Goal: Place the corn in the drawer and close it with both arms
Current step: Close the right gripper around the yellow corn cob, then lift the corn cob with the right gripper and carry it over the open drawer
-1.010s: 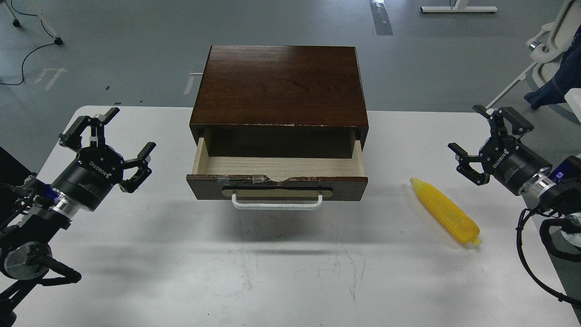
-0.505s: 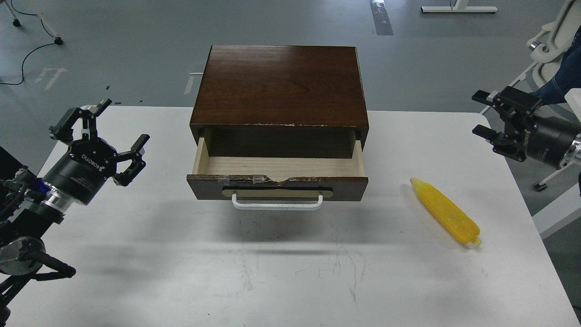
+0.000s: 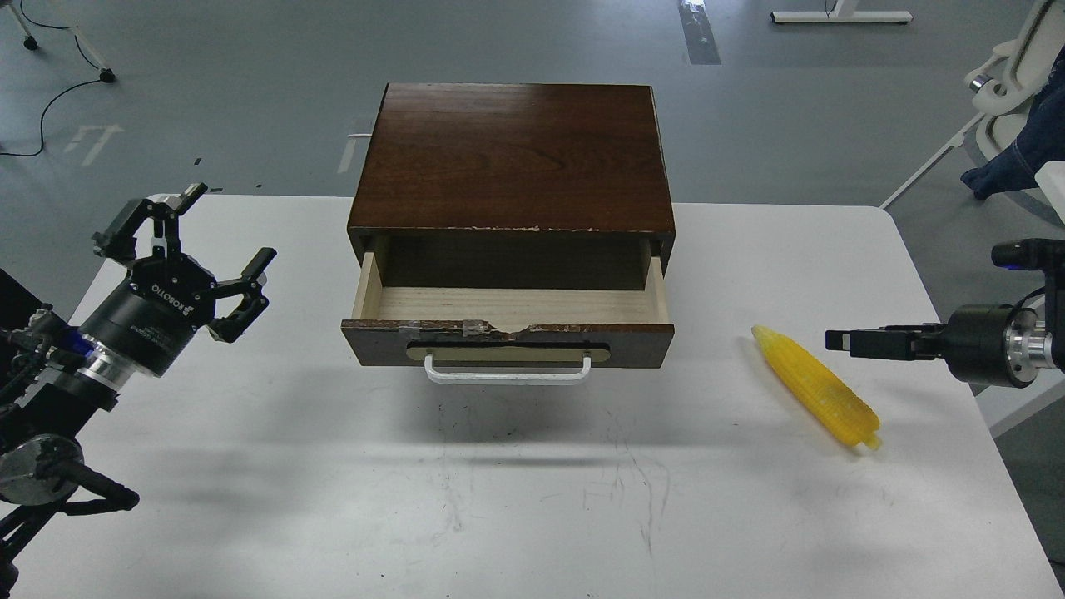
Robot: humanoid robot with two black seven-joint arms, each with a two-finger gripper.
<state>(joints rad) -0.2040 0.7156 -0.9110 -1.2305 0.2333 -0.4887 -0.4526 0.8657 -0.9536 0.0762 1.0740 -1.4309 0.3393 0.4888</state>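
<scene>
The yellow corn (image 3: 818, 388) lies on the white table (image 3: 516, 491), to the right of the drawer, tip toward the far left. The dark brown drawer (image 3: 641, 345) is pulled open, its pale wood inside empty, with the white handle (image 3: 507, 372) facing me. My left gripper (image 3: 181, 249) is open and empty, held above the table left of the drawer. My right gripper (image 3: 842, 341) points left, slanting down, just right of the corn's middle and apart from it. I see it edge-on, so its fingers cannot be told apart.
The drawer sits in a dark wooden cabinet (image 3: 512, 158) at the table's back middle. A white chair (image 3: 1011, 75) with blue cloth stands off the table's far right corner. The right table edge runs well to the right of the corn.
My right gripper swung from high at the far right down to still above the corn's level, turning edge-on. My left gripper drew back a little to the left, then held still. Corn and drawer unmoved.
</scene>
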